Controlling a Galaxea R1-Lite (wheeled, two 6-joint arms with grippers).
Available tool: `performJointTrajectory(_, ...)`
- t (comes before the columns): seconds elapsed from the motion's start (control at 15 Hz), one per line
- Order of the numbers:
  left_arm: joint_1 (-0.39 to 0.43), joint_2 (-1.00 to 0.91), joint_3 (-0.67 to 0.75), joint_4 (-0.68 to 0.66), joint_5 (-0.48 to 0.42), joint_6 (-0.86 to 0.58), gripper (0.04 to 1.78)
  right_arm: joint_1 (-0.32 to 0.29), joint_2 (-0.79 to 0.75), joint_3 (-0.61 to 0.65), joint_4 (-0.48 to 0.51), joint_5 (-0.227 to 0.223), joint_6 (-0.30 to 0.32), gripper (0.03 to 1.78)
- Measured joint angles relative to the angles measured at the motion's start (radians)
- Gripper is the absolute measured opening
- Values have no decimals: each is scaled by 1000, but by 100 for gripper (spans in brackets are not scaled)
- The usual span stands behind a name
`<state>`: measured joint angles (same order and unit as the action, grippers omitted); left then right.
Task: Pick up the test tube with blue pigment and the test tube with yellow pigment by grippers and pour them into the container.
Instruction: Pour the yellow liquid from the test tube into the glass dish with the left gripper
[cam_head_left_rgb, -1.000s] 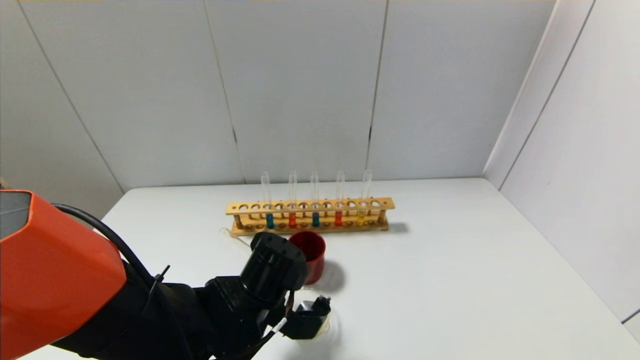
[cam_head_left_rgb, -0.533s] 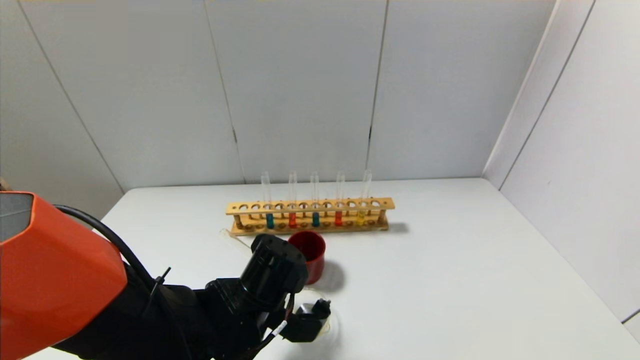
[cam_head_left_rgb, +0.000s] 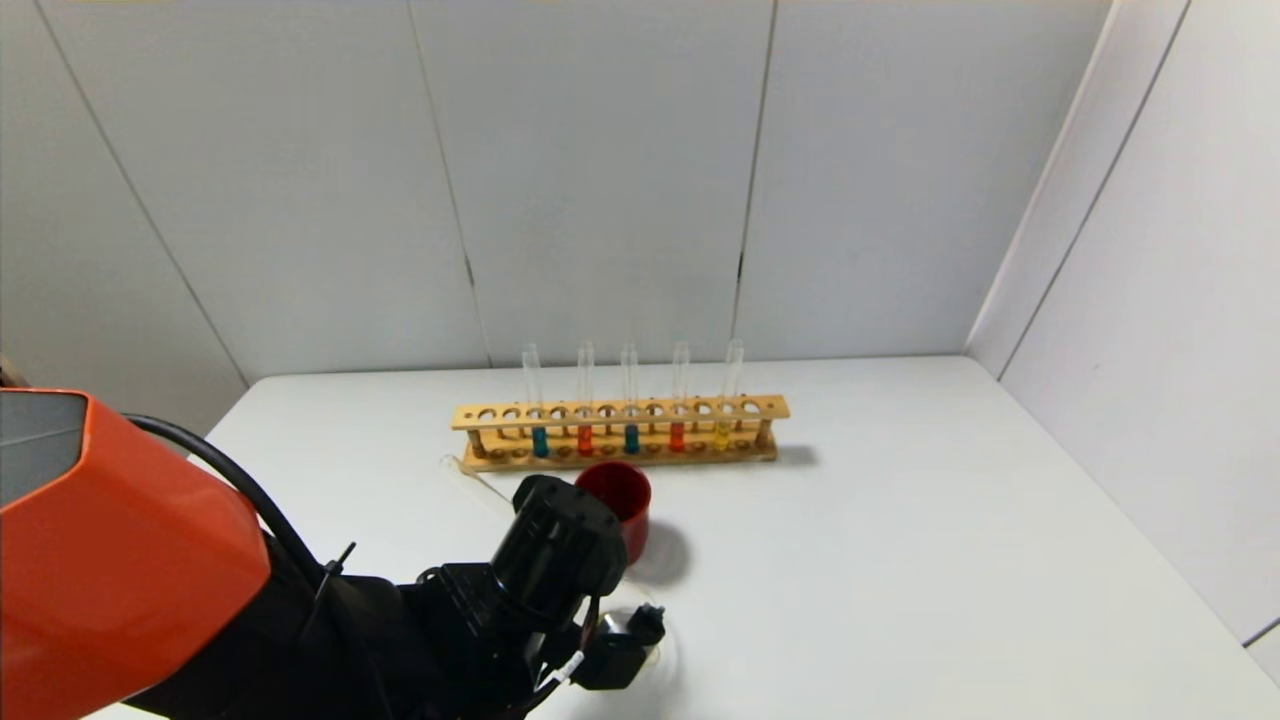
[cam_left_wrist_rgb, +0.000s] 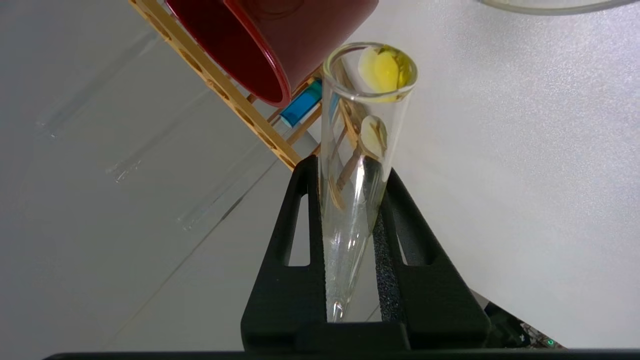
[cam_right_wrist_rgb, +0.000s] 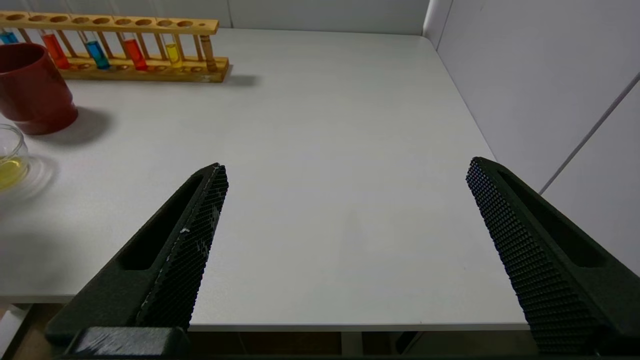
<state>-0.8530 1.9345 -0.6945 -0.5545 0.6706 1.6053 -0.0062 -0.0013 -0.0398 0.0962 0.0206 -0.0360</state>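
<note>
My left gripper (cam_left_wrist_rgb: 350, 167) is shut on the test tube with yellow pigment (cam_left_wrist_rgb: 360, 150), held tilted with a little yellow liquid at its mouth (cam_left_wrist_rgb: 385, 70). It sits low over the table's near left, close to the container (cam_head_left_rgb: 662, 640), a clear glass dish with yellow liquid in it (cam_right_wrist_rgb: 10, 170). In the head view my wrist hides the tube. Two test tubes with blue pigment (cam_head_left_rgb: 540, 440) (cam_head_left_rgb: 631, 438) stand upright in the wooden rack (cam_head_left_rgb: 620, 410). My right gripper (cam_right_wrist_rgb: 347, 167) hangs open over the table's near right edge, holding nothing.
A dark red cup (cam_head_left_rgb: 622, 500) stands between rack and dish, right beside the held tube's mouth. The rack also holds two orange-red tubes (cam_head_left_rgb: 585, 440) and a pale yellow one (cam_head_left_rgb: 722, 434). A clear tube seems to lie by the rack's left end (cam_head_left_rgb: 470, 478).
My left arm has barely moved, still shut on the tube. Rack, cup and dish have not moved.
</note>
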Motion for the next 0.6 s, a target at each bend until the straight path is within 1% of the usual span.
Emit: performJointTrajectory(0.6,-14,-4,17,0,18,7,33,0,0,0,0,0,0,174)
